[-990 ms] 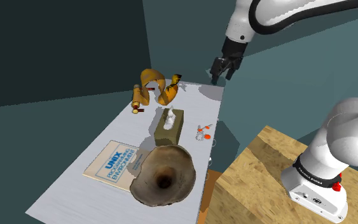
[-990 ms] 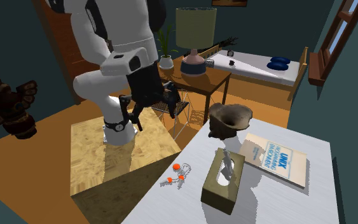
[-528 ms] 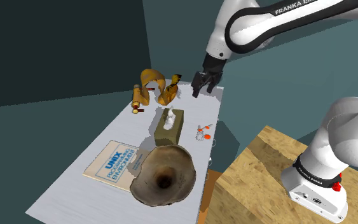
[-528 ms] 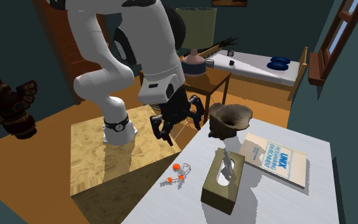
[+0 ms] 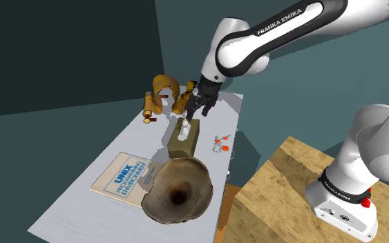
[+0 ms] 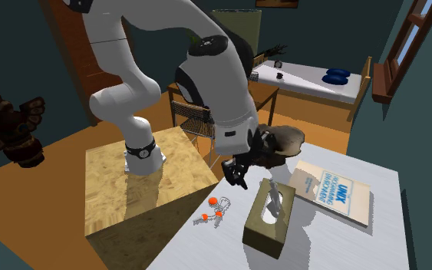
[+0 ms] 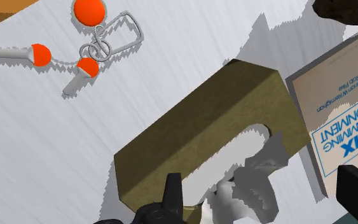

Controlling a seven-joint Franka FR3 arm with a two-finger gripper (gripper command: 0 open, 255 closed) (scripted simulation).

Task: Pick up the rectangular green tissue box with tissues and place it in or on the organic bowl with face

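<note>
The white arm (image 5: 276,27) stands up from its stand (image 5: 282,200), arches over toward the shoulder view's left and folds downward; its wrist points steeply down at the tabletop (image 5: 132,138). The jaws hang just above the far end of the tissue box (image 5: 184,138), close to the white tissue that sticks out of its top. In the wrist view the jaws stand wide apart, one on either side of the tissue, with the olive-green box (image 7: 203,127) lying slantwise beneath them; they grip nothing, and whether they touch the box cannot be told.

The box lies flat near the middle of the tabletop; a bunch of keys (image 5: 220,144) with orange heads lies near it, on the side toward the stand. The brownish bowl (image 5: 177,190) sits at the near end of the tabletop, near the box; it is just beside a book (image 5: 122,176) with blue lettering. An orange curled object (image 5: 168,93) rests at the far end of the tabletop.
</note>
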